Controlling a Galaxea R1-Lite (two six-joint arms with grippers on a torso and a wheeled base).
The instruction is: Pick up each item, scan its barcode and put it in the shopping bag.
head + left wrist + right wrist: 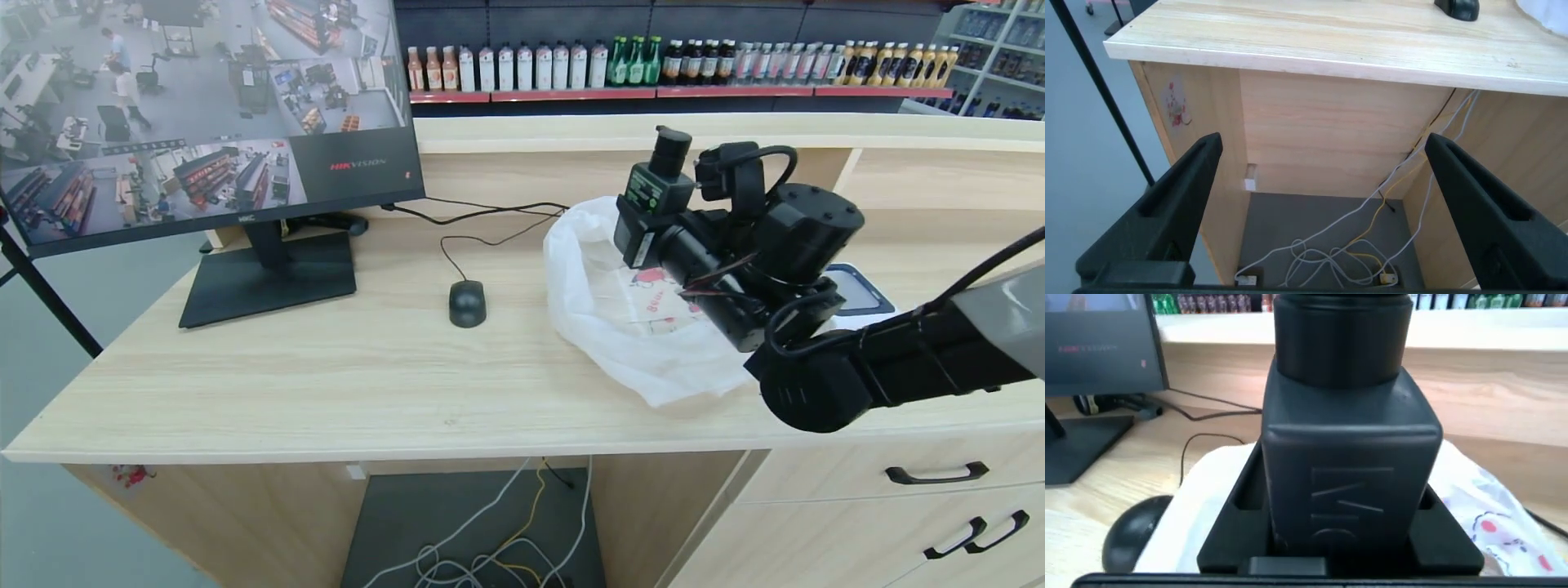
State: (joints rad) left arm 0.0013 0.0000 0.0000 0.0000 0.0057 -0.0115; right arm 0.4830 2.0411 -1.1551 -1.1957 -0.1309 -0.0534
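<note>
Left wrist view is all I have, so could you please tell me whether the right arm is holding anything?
Observer: Yes, the right gripper is shut on a dark bottle, cap upward.
Operator: Thank you. Where is that relative to the bag?
Observer: It hangs over the white shopping bag, which lies on the right part of the counter.
Operator: Is anything else standing up there?
Observer: A monitor stands at the counter's left end.
</note>
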